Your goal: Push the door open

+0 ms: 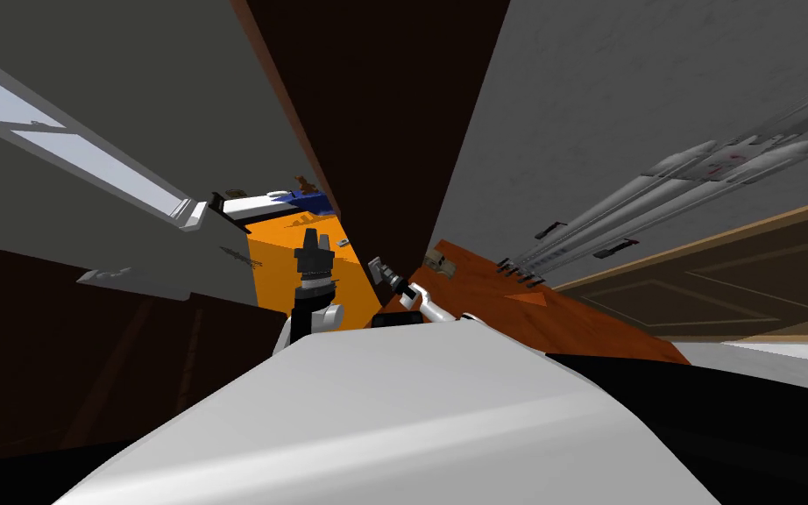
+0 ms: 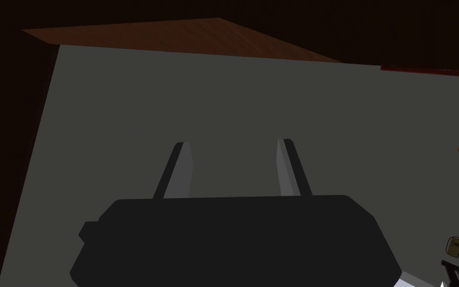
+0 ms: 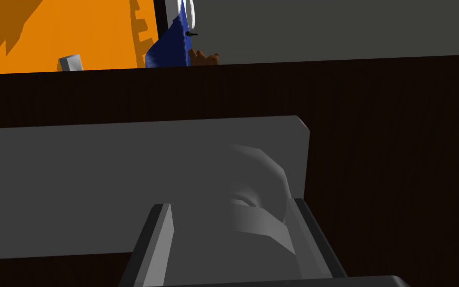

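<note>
The dark brown door (image 1: 376, 114) stands edge-on ahead of me, with orange floor (image 1: 279, 263) showing past it. In the right wrist view, a grey handle plate (image 3: 99, 189) with a rounded grey lever (image 3: 253, 194) sits on the door's dark face (image 3: 398, 149). My right gripper (image 3: 232, 204) is open, its fingers on either side of the lever; its right finger (image 3: 308, 234) lies close against the lever. In the head view the right gripper (image 1: 382, 270) is at the door's lower edge. My left gripper (image 2: 233, 144) is open and holds nothing, facing a grey wall (image 2: 223, 109); it hovers over the orange floor (image 1: 310, 238).
A dark brown door frame (image 2: 9, 149) borders the grey wall. Beyond the door lie a bed with a blue cover (image 1: 284, 203) and a small brown teddy (image 3: 203, 57). On my right are reddish-brown floor (image 1: 551, 307), long grey fittings on the wall (image 1: 656, 202) and another brown door (image 1: 726, 289).
</note>
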Available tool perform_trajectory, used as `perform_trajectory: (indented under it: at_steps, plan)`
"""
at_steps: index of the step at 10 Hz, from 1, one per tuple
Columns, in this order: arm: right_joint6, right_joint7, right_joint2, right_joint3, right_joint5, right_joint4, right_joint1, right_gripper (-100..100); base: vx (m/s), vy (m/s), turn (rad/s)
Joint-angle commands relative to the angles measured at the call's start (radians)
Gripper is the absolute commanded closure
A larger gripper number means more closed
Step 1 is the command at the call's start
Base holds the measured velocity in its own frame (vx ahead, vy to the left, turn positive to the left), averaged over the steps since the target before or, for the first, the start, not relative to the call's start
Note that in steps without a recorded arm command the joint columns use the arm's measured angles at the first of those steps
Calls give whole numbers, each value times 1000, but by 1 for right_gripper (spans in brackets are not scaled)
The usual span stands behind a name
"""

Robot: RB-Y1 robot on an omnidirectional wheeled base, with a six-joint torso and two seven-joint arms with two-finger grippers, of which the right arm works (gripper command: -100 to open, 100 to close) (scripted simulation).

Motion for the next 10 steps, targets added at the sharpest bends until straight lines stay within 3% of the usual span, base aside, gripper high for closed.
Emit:
perform_trajectory:
  at_steps: [1,10]
  plan:
    - [3,-1,-2,-8,12,-7,11,100,66,80,-91]
    - [20,-9,-1,-53,88,-49,75,100,109,174,-117]
